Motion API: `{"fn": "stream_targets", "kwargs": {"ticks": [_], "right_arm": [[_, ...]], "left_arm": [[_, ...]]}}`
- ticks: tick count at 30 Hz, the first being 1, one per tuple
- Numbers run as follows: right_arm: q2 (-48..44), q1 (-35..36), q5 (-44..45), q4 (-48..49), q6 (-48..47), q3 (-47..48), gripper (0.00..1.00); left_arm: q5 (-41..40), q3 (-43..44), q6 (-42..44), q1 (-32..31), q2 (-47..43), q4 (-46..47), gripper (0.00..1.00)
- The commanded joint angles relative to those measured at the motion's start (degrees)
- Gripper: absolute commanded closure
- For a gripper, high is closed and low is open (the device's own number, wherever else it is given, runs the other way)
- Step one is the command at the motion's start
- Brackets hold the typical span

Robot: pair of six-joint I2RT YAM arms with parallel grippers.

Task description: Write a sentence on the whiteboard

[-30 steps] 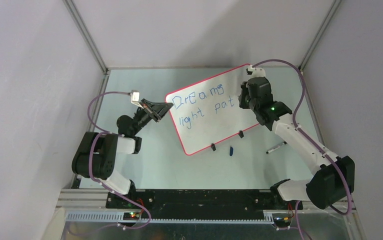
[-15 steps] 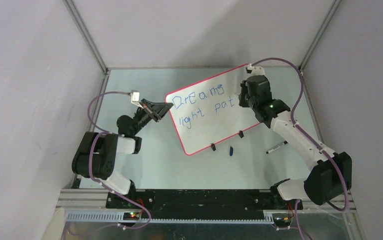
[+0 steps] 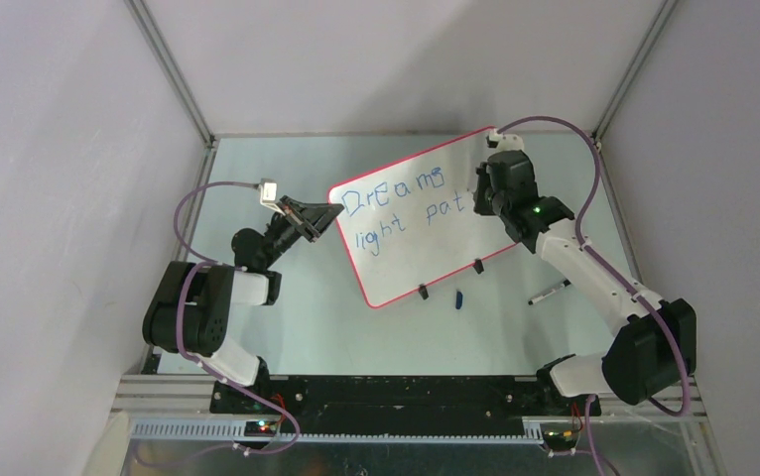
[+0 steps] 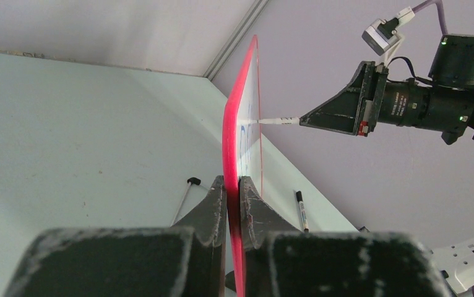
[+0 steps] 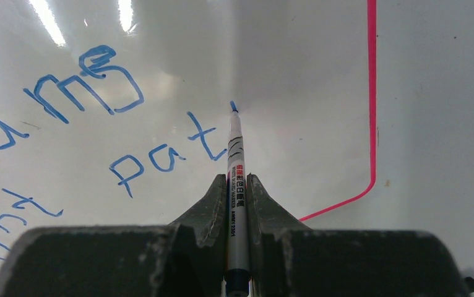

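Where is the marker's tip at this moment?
In the right wrist view, the marker, clamped in the right gripper, has its tip on the whiteboard, just right of the "t" in "pat" and short of the pink right rim.

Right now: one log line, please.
left gripper: shut on whiteboard | right gripper: shut on marker, tip on whiteboard | sentence: ends at "pat"

- The right gripper (image 5: 237, 185), clamped on the marker (image 5: 235, 148), now sits slightly farther in over the whiteboard (image 3: 406, 248) from its right edge than 1 second ago.
- The right arm's elbow (image 3: 644, 357) is a little closer to the whiteboard's lower right corner.
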Motion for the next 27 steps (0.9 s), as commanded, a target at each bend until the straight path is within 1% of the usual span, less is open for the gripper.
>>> {"fn": "stream_targets", "kwargs": {"ticks": [1,15,21,27], "right_arm": [[-1.3,-0.18,0.0,-0.16,0.69,-0.05,1.0],[-6.41,-0.23,-0.92,0.98,2.04,-8.31,1.0],[-6.44,-0.76,-1.76,3.59,1.37,-8.43,1.0],[-4.66,-1.26,-2.44,3.71,1.25,-6.42,1.0]], "left_arm": [[0.73,-0.75,5.0,-0.32,-1.6,2.75,1.0],[0.72,-0.81,5.02,-0.34,-1.54,2.75,1.0],[0.72,-0.81,5.02,-0.31,-1.51,2.75,1.0],[0.7,-0.81,5.02,-0.28,-1.51,2.79,1.0]]}}
